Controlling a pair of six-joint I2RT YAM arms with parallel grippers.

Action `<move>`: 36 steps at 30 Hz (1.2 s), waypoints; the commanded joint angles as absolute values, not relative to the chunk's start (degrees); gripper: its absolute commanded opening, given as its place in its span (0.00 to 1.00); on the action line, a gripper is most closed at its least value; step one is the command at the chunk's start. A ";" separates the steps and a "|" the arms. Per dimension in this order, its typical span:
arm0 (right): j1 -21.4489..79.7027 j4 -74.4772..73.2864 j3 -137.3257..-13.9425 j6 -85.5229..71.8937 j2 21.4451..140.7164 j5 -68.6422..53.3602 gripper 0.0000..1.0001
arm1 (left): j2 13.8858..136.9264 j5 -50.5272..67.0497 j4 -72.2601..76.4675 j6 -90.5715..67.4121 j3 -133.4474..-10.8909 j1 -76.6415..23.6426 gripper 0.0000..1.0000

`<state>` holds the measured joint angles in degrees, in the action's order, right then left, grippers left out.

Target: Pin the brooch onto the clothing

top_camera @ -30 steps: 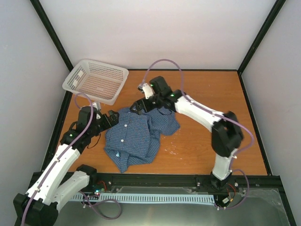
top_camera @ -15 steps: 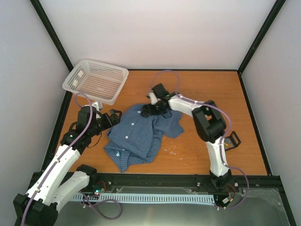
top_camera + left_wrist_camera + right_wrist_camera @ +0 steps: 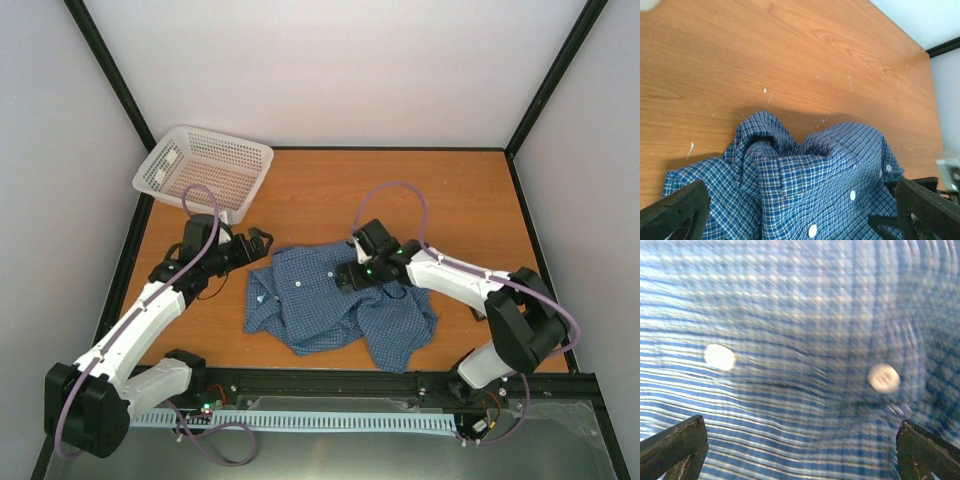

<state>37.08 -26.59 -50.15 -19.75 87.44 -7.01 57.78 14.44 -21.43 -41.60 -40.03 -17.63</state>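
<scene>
The blue checked shirt [image 3: 335,305] lies crumpled on the table, its white buttons [image 3: 302,287] facing up. My left gripper [image 3: 260,241] is open and empty, just left of and beyond the shirt's collar end. In the left wrist view its jaws stand wide apart [image 3: 800,202] with the bunched collar [image 3: 790,165] between them. My right gripper [image 3: 347,278] is open and low over the shirt's middle. In the right wrist view [image 3: 800,440] blurred fabric [image 3: 800,315] with two white buttons [image 3: 883,377] fills the frame. The brooch is not in view.
A white mesh basket [image 3: 205,170] stands at the back left, close behind my left arm. Bare wooden table [image 3: 470,210] lies to the back right of the shirt. Black frame posts line the table edges.
The shirt has been dragged to the right and towards the near edge. My right gripper came with it from the far side. My left gripper moved right, following the collar.
</scene>
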 commanded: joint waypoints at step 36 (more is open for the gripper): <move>26.31 -25.10 -57.95 -7.00 84.60 -16.97 1.00 | 61.49 20.19 -17.27 -38.94 -42.60 -17.05 1.00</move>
<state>25.71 -23.79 -50.54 -15.22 84.44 -18.61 59.11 15.38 -18.83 -38.68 -42.30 -17.37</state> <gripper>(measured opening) 0.995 0.997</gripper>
